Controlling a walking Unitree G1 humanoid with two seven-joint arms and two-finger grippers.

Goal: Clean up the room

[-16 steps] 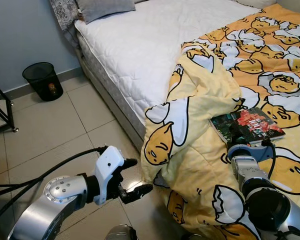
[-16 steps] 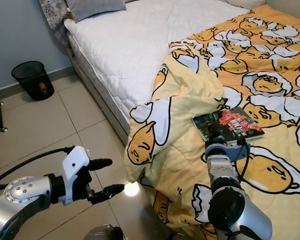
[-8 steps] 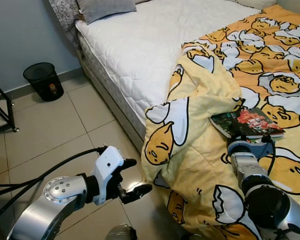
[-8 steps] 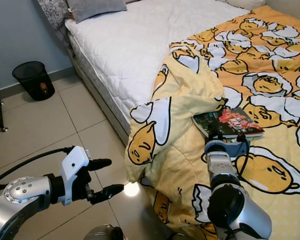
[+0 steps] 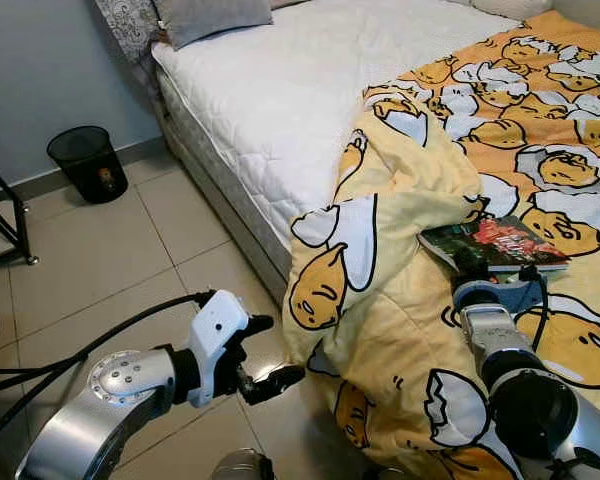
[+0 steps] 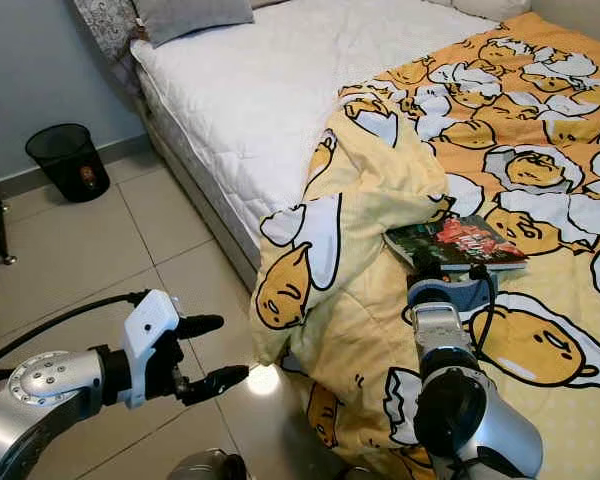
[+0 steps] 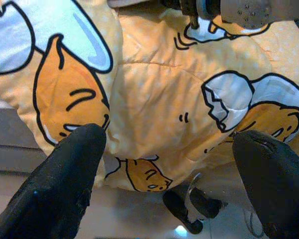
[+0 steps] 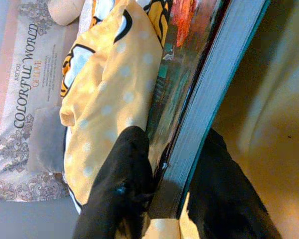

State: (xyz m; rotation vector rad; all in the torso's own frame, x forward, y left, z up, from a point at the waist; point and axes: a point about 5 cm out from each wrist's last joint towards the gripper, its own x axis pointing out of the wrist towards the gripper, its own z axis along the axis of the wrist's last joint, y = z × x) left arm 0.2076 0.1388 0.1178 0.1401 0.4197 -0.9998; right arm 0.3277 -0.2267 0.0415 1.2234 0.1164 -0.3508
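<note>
Across the bed's rumpled yellow cartoon-egg quilt [image 5: 400, 300] lies a glossy dark-covered paperback book [image 5: 495, 245], stiff yet light and probably slippery, its near edge pinched between the right gripper [image 8: 177, 199] jaws, while the left gripper [image 5: 265, 352] hangs open over the floor.

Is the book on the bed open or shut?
Shut. The book lies cover-up on the duvet; the right hand pinches its closed page edge.

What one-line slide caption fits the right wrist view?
Right gripper closing its black fingers around the edge of a book on the yellow blanket.
</note>
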